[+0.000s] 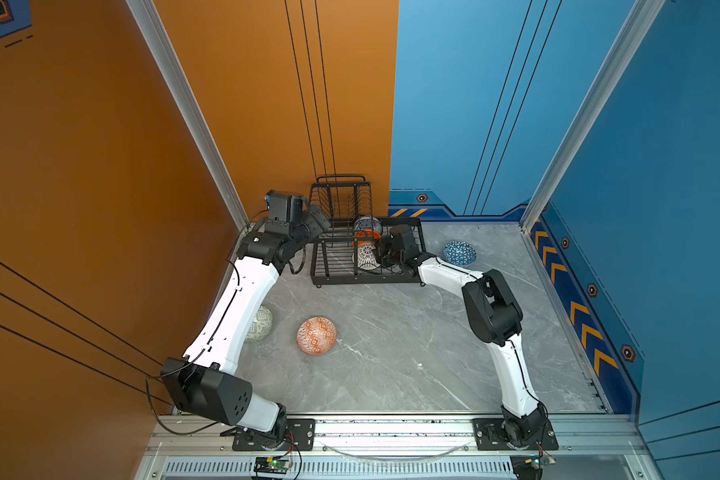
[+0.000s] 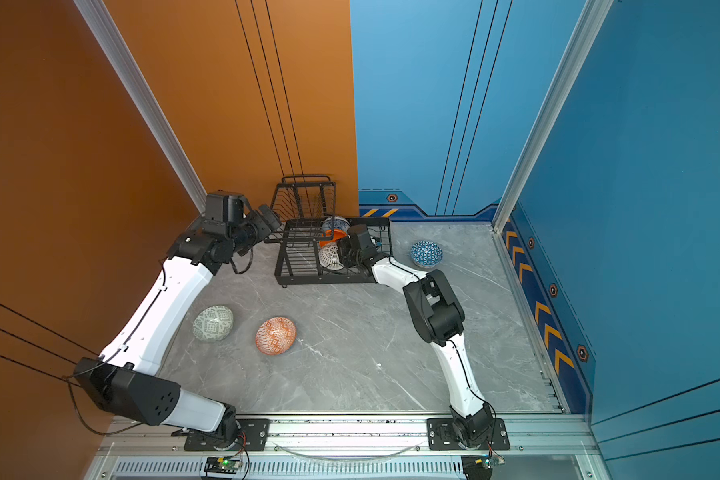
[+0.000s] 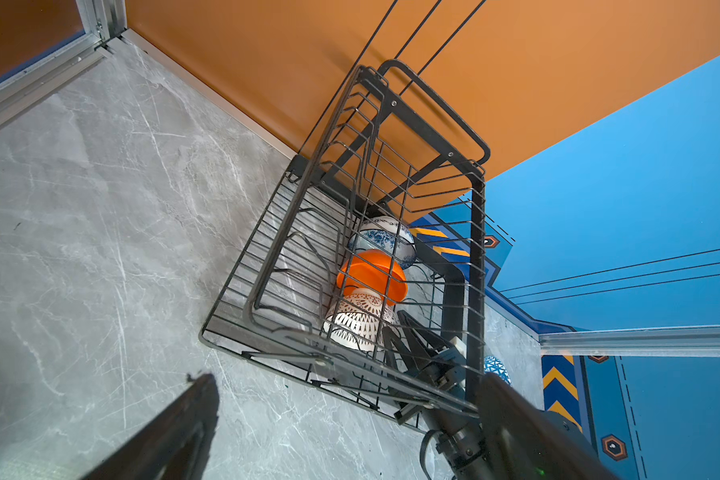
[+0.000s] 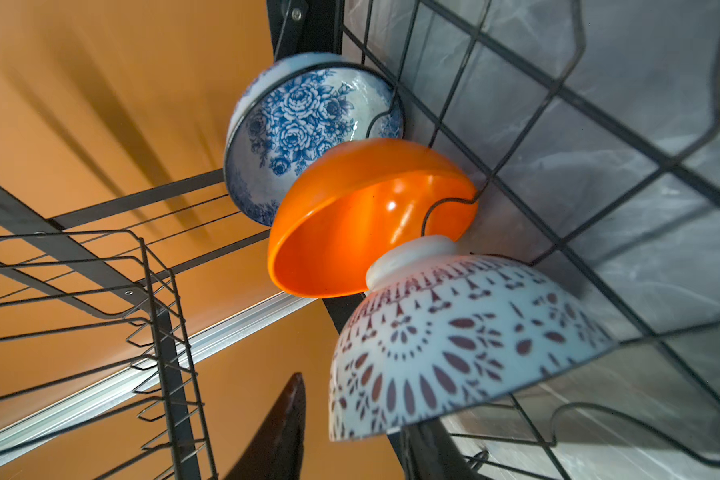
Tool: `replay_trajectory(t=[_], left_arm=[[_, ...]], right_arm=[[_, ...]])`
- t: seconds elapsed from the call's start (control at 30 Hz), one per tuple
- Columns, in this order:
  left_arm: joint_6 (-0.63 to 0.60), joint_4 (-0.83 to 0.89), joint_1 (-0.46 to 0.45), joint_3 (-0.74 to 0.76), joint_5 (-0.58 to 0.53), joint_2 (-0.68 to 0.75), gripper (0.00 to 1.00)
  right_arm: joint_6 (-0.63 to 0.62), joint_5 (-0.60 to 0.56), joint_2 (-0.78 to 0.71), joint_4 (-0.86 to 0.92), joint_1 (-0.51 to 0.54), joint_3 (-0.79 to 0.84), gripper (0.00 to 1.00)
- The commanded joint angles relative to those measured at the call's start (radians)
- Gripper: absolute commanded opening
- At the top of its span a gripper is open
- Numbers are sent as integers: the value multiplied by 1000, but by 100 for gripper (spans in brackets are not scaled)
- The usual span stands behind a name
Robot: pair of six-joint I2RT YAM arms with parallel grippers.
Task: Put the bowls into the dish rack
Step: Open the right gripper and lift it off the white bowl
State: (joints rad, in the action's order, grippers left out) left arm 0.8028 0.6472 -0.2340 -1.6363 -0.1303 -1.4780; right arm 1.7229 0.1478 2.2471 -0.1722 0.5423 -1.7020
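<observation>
The black wire dish rack (image 1: 333, 279) (image 2: 298, 277) stands at the back of the table. Three bowls stand on edge in its lower tray: blue-white floral (image 4: 300, 124), plain orange (image 4: 350, 216) and white lattice (image 4: 454, 345). My right gripper (image 4: 354, 415) (image 1: 377, 254) straddles the lattice bowl's rim, open, with one finger (image 4: 285, 424) clear of it. My left gripper (image 3: 350, 382) (image 1: 319, 221) hangs wide open and empty at the rack's left end. On the table lie the blue-white triangle bowl (image 1: 459, 252), the orange-white geometric bowl (image 1: 316, 335) and the pale green bowl (image 2: 213, 323), all upright.
The rack's raised basket (image 1: 339, 197) stands against the orange back wall. My left arm (image 1: 233, 307) passes over the green bowl in a top view. Walls close in the table at the left, back and right. A metal rail (image 1: 391, 428) runs along the front.
</observation>
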Motion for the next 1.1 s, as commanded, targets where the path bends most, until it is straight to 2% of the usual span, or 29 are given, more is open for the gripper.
replay_trajectory(t=[0.0,0.3,0.5,0.63,0.73,0.87,0.97,1.07], left_arm=[[-2,-6,-2,-13,-31,2,98],[-2,-6,10,1,-66,16,98],[4,-5,34,5,-66,28,98],[30,-3,79,31,-38,53,98],[67,31,128,45,-19,69,98],[92,109,191,59,-28,92,98],[146,196,260,94,-39,109,98],[185,257,337,137,3,108,98]], right_arm=[[-44,21,-60,32,-13,13,39],[-151,94,-129,158,-50,-7,47],[-173,124,-202,176,-81,42,50],[-210,148,-258,200,-109,75,58],[-265,172,-300,248,-136,83,69],[-330,195,-353,327,-179,110,100],[-374,218,-382,381,-220,130,100],[-458,233,-406,458,-261,121,100]])
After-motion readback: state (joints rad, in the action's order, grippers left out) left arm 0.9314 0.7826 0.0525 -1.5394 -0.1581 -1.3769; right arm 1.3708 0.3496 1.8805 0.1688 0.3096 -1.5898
